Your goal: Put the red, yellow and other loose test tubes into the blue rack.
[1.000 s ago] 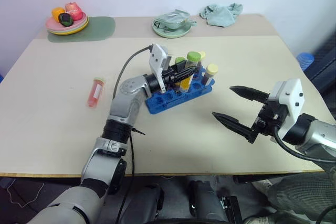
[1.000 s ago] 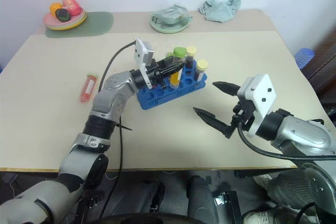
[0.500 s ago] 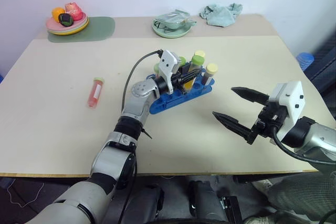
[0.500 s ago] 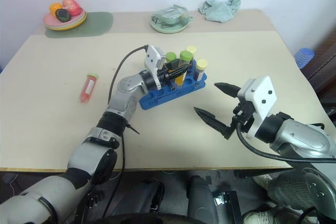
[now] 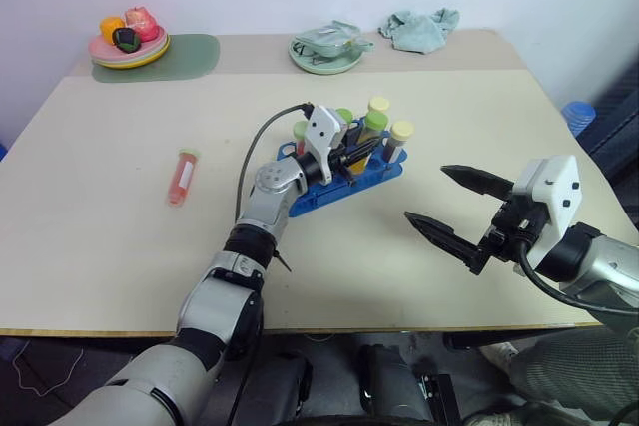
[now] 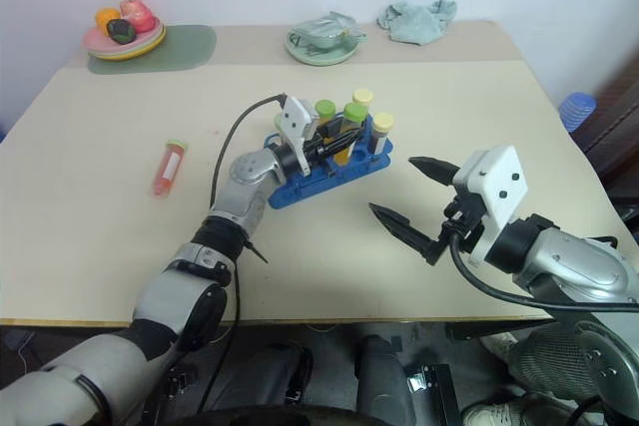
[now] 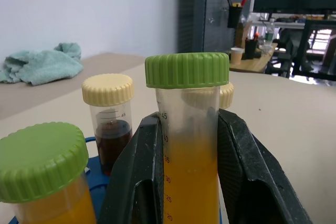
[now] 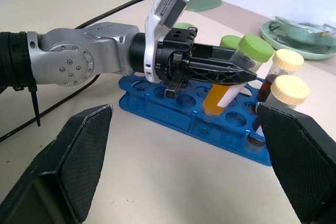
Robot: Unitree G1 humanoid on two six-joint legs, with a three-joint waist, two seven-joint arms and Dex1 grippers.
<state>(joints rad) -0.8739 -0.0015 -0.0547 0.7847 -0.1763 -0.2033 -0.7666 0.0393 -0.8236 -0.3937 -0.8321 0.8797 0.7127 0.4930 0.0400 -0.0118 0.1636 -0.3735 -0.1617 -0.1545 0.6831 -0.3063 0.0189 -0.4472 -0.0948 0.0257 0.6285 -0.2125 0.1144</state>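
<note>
Since a second ago the left gripper [image 5: 361, 150] has come down and forward with its tube, so the green-capped tube of yellow liquid [image 8: 237, 69] now sits lower over the blue rack [image 5: 344, 183], at the centre of the left eye view. Its two black fingers [image 7: 137, 182] are clenched on the tube's clear wall just under the cap; in the right wrist view the tube leans, its lower end inside one of the rack's holes. How deep it sits cannot be told, since the fingers and the rack's top plate hide the bottom.

Other tubes stand in the rack: another green-capped one with yellow liquid [image 7: 43, 176], cut off at the lower left of the left wrist view, and two cream-capped ones with dark liquid [image 8: 277, 103] at the rack's right end. In the left wrist view one of these two cream caps shows partly behind the held tube, its body hidden.

A red tube [image 5: 182, 176] lies on its side on the table [image 5: 100, 216], left of centre and well apart from the rack.

At the lower right of the left eye view the right gripper [image 5: 458, 209] hangs above the table with its fingers spread wide, holding nothing.

Along the top edge sit a plate of fruit [image 5: 127, 39] on a green mat [image 5: 190, 52], a green dish [image 5: 325, 50] whose contents are hard to make out, and a crumpled cloth [image 5: 419, 27].
</note>
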